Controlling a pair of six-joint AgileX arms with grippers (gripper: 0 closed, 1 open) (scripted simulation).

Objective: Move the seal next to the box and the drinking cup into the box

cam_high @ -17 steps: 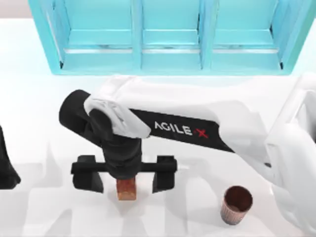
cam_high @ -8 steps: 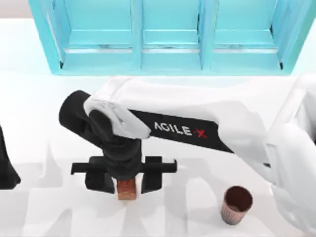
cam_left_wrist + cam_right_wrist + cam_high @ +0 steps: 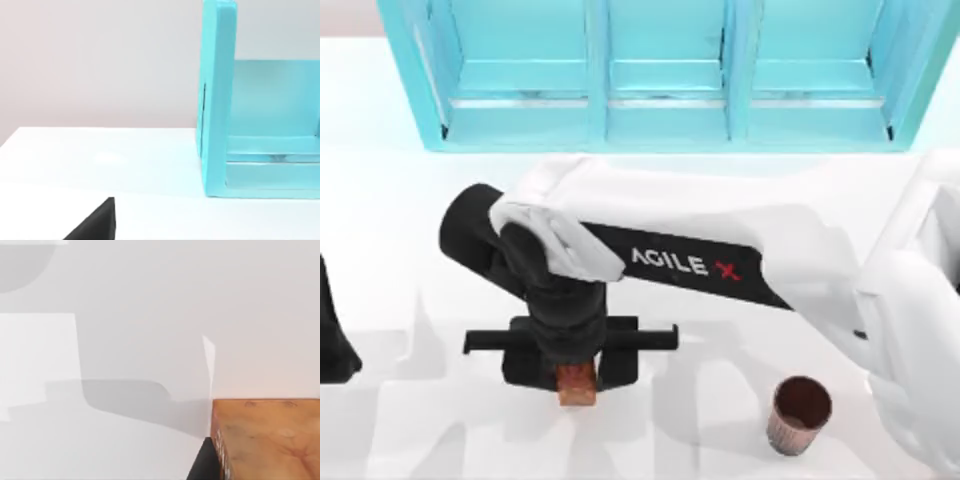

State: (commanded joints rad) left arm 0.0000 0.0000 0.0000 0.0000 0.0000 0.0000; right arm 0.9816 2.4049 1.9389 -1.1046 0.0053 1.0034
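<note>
Now the right gripper point(image 3: 578, 362) has its fingers narrow around the seal point(image 3: 577, 384) on the near counter point(image 3: 400, 200); the drinking cup point(image 3: 798, 414) waits untouched at near right. Both moves remain undone. The left arm idles at left.

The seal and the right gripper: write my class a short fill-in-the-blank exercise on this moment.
1. The right gripper is shut on the ____.
2. The drinking cup stands to the ____ of the seal in the top view.
3. The shelf unit at the table's far edge is coloured ____.

Missing words: seal; right; turquoise
</note>
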